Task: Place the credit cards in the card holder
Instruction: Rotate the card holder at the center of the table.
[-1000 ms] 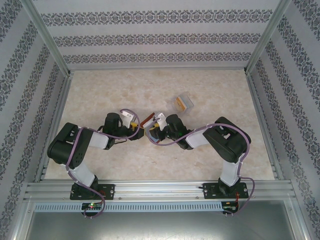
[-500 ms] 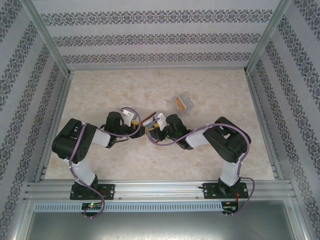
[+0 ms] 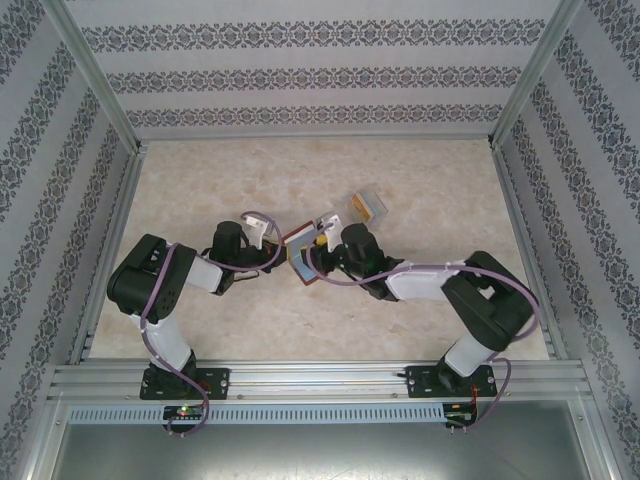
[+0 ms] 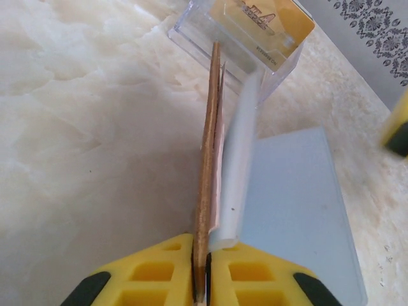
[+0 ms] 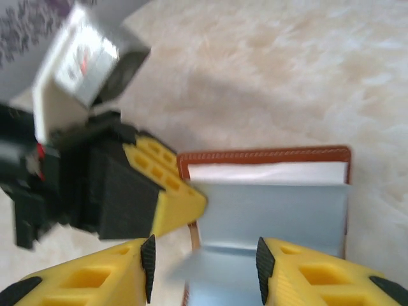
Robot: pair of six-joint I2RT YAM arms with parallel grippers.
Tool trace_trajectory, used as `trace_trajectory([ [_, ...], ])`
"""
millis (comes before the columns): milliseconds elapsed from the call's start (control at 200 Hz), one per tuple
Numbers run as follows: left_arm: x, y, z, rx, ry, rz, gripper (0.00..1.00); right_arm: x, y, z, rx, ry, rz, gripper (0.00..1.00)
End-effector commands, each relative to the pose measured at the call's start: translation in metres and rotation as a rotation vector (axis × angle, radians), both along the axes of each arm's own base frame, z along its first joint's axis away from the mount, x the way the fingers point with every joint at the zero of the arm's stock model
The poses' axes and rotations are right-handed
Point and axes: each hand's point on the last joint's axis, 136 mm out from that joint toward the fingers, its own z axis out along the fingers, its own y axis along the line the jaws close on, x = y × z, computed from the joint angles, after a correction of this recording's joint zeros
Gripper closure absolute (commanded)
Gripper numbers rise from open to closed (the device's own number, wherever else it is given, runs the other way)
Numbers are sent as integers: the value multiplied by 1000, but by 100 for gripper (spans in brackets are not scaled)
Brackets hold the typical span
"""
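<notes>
Right arm reached forward: right gripper [image 5: 204,264] released over card holder [image 5: 268,210]; left gripper [image 4: 201,248] clenched on its edge, propping pockets open.

Middle of the desk [image 3: 200,190]
The card holder [image 3: 300,262] lies between my left hand [image 3: 284,258] and my right hand [image 3: 321,248]; the clear box [image 3: 366,206] sits behind it, rightward.

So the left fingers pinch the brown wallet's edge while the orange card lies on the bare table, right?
Not quite. The left fingers do pinch the brown wallet by its edge, but the orange card sits in the clear plastic box, as the left wrist view shows.
</notes>
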Motion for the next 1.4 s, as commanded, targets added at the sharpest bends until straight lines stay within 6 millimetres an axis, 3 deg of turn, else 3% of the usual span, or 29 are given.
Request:
trace_trajectory([
  [0,-3,-8,11,-33,-49,-16,91,6,-30,-8,116,247,-274,51],
  [120,-6,-12,11,-48,-50,5,94,-3,-37,-18,355,597,-504,52],
  [235,-10,-17,9,-69,-32,16,95,-10,-15,-25,433,826,-531,53],
  [320,-10,-19,7,-88,1,41,95,-8,-8,-41,454,919,-562,73],
  [400,-11,-17,7,-120,24,77,95,-4,-8,-58,441,968,-594,81],
  [530,-11,-13,10,-158,58,138,87,3,-11,-76,394,966,-631,83],
  [665,-12,-14,7,-158,98,145,64,14,-11,-94,311,956,-641,81],
  [789,-8,-10,16,-167,91,172,52,22,-10,-100,237,935,-641,78],
  [984,-2,-6,43,-147,56,183,44,25,-17,-106,70,902,-657,72],
  [1119,3,8,62,-141,28,235,39,31,-20,-98,-44,844,-662,68],
  [1394,21,41,66,-125,84,336,34,49,-11,-90,-152,782,-610,62],
])
